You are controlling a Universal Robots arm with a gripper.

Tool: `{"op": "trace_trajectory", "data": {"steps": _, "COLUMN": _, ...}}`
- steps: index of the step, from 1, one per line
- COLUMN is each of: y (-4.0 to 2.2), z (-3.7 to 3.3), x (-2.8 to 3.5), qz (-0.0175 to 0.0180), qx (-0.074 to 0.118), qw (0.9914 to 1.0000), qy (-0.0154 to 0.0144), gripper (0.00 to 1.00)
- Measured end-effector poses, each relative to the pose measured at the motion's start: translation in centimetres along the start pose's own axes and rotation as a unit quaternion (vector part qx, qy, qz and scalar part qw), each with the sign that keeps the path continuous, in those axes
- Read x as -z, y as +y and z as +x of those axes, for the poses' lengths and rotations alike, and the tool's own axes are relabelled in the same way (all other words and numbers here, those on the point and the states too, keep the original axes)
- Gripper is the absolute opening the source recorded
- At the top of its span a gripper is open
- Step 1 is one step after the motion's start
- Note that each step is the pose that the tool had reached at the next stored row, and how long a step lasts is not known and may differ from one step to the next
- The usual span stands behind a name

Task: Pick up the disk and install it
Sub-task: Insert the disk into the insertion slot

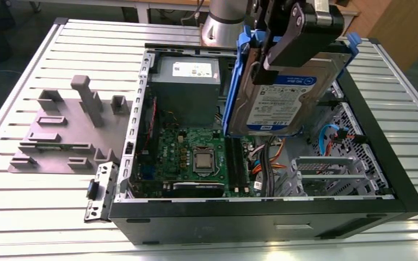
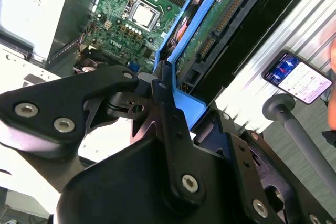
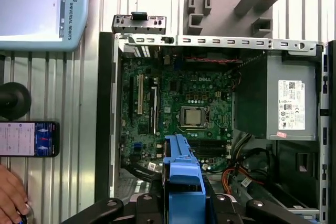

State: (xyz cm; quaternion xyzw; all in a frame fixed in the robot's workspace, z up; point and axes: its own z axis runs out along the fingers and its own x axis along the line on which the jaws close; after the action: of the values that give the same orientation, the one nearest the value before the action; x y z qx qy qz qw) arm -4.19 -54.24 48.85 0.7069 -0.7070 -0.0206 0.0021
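The disk [image 1: 278,106], a silver drive with a blue-and-white label in its blue carrier frame, hangs on edge (label face toward the exterior camera) above the open computer case [image 1: 252,217]. It is clear of the table [image 1: 20,217] and, as far as can be seen, touches nothing inside the case. The gripper [image 1: 271,62] is clamped on the disk's upper end. In the second wrist view its black fingers [image 2: 167,114] pinch the blue carrier edge with no visible gap. Pick-up is therefore judged complete. Installation is not: the disk hovers over the strip between the motherboard [image 1: 194,152] and the metal drive cage [image 1: 325,168] at the exterior view's right, seated in no bay. In the first wrist view the carrier's blue end lies over the motherboard's edge, with the power supply [image 3: 291,108] off to one side. The grey fixture [image 1: 63,130] stands well apart on the table, at the exterior view's left.
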Motion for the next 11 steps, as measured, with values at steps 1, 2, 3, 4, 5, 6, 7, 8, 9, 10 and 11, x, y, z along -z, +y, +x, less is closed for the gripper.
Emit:
{"op": "trace_trajectory", "data": {"steps": 1, "y": -0.03, "z": 0.04, "x": 0.00, "qz": 0.0000, "qx": 0.000, "qw": 1.00000, "qy": 0.0001, "gripper": 0.36}}
{"op": "trace_trajectory", "data": {"steps": 2, "y": -0.07, "z": 0.08, "x": 0.00, "qz": 0.0000, "qx": 0.000, "qw": 1.00000, "qy": 0.0001, "gripper": 0.36}}
{"op": "trace_trajectory", "data": {"steps": 3, "y": -0.12, "z": 0.10, "x": 0.00, "qz": 0.0000, "qx": 0.000, "qw": 1.00000, "qy": 0.0001, "gripper": 0.36}}
{"op": "trace_trajectory", "data": {"steps": 4, "y": -0.21, "z": 0.11, "x": 0.00, "qz": 0.0000, "qx": 0.000, "qw": 1.00000, "qy": 0.0001, "gripper": 0.36}}
{"op": "trace_trajectory", "data": {"steps": 5, "y": -0.38, "z": 0.12, "x": 0.01, "qz": 0.0000, "qx": 0.000, "qw": 1.00000, "qy": 0.0001, "gripper": 0.36}}
{"op": "trace_trajectory", "data": {"steps": 6, "y": -0.64, "z": 0.13, "x": 0.01, "qz": 0.0000, "qx": 0.000, "qw": 1.00000, "qy": 0.0001, "gripper": 0.36}}
{"op": "trace_trajectory", "data": {"steps": 7, "y": -0.94, "z": 0.13, "x": 0.02, "qz": 0.0000, "qx": 0.000, "qw": 1.00000, "qy": 0.0001, "gripper": 0.36}}
{"op": "trace_trajectory", "data": {"steps": 8, "y": -1.26, "z": 0.13, "x": 0.03, "qz": -0.0001, "qx": 0.000, "qw": 1.00000, "qy": 0.0001, "gripper": 0.36}}
{"op": "trace_trajectory", "data": {"steps": 9, "y": -1.62, "z": 0.13, "x": 0.04, "qz": -0.0001, "qx": 0.000, "qw": 1.00000, "qy": 0.0001, "gripper": 0.36}}
{"op": "trace_trajectory", "data": {"steps": 10, "y": -1.97, "z": 0.13, "x": 0.04, "qz": -0.0001, "qx": 0.000, "qw": 1.00000, "qy": 0.0001, "gripper": 0.36}}
{"op": "trace_trajectory", "data": {"steps": 11, "y": -2.26, "z": 0.14, "x": 0.04, "qz": -0.0001, "qx": 0.000, "qw": 1.00000, "qy": 0.0000, "gripper": 0.36}}
